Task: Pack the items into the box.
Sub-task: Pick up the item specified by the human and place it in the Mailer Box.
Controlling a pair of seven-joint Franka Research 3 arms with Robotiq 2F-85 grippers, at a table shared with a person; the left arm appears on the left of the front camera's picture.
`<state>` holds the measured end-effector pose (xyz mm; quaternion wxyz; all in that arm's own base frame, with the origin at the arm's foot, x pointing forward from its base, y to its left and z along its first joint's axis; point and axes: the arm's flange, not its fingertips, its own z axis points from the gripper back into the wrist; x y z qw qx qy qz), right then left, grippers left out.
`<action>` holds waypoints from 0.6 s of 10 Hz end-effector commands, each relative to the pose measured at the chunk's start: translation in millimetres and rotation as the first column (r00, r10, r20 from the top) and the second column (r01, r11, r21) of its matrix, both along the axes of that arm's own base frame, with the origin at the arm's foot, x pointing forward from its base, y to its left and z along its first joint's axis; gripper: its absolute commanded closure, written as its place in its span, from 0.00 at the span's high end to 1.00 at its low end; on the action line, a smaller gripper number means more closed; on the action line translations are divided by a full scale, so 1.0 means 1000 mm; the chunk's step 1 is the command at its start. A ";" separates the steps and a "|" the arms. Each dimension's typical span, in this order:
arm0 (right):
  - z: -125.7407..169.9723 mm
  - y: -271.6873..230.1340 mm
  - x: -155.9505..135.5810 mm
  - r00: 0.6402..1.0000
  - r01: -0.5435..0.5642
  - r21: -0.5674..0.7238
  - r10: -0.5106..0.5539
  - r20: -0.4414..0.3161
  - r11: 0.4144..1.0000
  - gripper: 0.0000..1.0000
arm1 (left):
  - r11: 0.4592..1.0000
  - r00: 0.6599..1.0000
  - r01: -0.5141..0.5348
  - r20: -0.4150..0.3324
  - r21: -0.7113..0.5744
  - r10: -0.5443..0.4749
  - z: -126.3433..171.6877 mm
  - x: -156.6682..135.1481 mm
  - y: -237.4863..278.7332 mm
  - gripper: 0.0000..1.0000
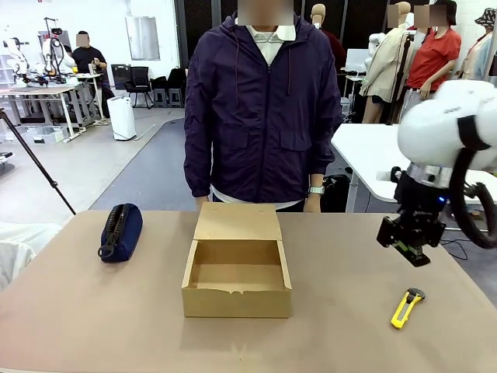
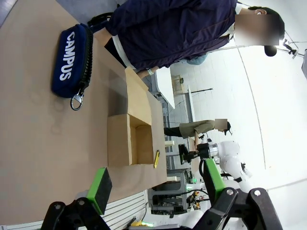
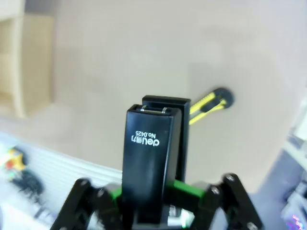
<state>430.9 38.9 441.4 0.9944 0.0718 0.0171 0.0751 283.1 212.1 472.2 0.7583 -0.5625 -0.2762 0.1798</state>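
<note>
We saw the box (image 1: 237,299) sitting open on the tabletop (image 1: 85,318). Its flap lid was folded back toward the person (image 1: 264,116), who stood just behind the box. The right end effector (image 1: 410,241) hung above the tabletop, well to the right of the box. It was clenched on the black stapler (image 3: 151,158), which in the right wrist view stuck out past the green pads with white print on its upper face. The yellow utility knife (image 1: 406,307) lay flat on the tabletop, also to the right of the box and about level with its front wall. It sat well apart from the box and was not touching the held stapler. The navy pouch (image 1: 120,231) lay to the left of the box, near it but apart. The left end effector (image 2: 156,184) was released, with its fingers spread wide. It faced the box from the pouch's side.
</note>
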 end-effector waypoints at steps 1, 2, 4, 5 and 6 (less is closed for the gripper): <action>0.005 0.007 0.020 1.000 0.022 -0.046 -0.023 -0.010 0.999 0.00 | 1.000 1.000 0.001 0.023 -0.008 -0.001 0.002 0.001 0.000 1.00; 0.005 0.007 0.020 1.000 0.022 -0.046 -0.023 -0.010 0.999 0.00 | 1.000 1.000 0.001 0.023 -0.008 -0.001 0.002 0.001 0.000 1.00; 0.005 0.007 0.020 1.000 0.022 -0.046 -0.023 -0.010 0.999 0.00 | 1.000 1.000 0.001 0.023 -0.008 -0.001 0.002 0.001 0.000 1.00; -0.001 0.004 0.008 1.000 0.001 -0.014 -0.001 -0.004 1.000 0.00 | 1.000 1.000 0.001 0.023 -0.008 -0.001 0.002 0.001 0.000 1.00; 0.001 0.036 0.027 0.962 -0.264 0.032 0.261 0.074 0.964 0.00 | 1.000 1.000 0.001 0.023 -0.008 -0.001 0.002 0.001 0.000 1.00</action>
